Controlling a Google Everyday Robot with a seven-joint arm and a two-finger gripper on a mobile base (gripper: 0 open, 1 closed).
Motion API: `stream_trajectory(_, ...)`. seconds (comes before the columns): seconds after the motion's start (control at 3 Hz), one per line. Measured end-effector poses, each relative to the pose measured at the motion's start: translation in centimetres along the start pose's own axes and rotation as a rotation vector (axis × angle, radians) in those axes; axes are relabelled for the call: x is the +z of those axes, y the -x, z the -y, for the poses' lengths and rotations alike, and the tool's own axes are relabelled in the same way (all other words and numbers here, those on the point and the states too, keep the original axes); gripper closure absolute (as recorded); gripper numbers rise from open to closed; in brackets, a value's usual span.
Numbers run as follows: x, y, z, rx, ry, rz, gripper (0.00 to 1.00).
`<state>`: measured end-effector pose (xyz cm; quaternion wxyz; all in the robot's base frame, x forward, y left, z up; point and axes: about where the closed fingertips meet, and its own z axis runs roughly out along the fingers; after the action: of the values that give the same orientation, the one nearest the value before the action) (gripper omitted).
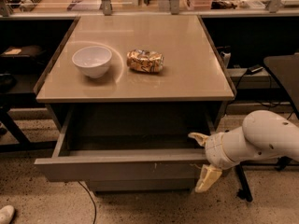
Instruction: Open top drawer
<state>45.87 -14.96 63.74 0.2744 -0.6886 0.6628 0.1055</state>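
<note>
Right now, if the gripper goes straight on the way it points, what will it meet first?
Probably the top drawer. The gripper sits at its right end, pointing left, with the edge of the front panel between its open fingers. Depth is hard to judge.

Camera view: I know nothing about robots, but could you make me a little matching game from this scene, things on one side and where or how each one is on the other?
Things:
1. white bowl
2. gold packet
3. top drawer
4. gripper

Places or states:
A. pulled out, below the tabletop
B. at the drawer front's right end
C. on the tabletop, left side
D. lying on the tabletop, right of the bowl

Pairs: 1-C, 2-D, 3-A, 4-B
</note>
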Motion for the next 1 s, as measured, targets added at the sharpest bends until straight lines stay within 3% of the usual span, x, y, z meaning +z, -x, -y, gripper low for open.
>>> stream_trajectory(0.33, -0.3, -1.4, -1.9, 0.026, 0.039, 0.016, 0.0)
stream_trajectory(0.67, -0.8, -1.7, -3.8, 0.033, 0.063, 0.035, 0.18)
stream_trajectory(1.0, -2.6, -2.7, -6.9, 0.051, 0.059, 0.052, 0.43)
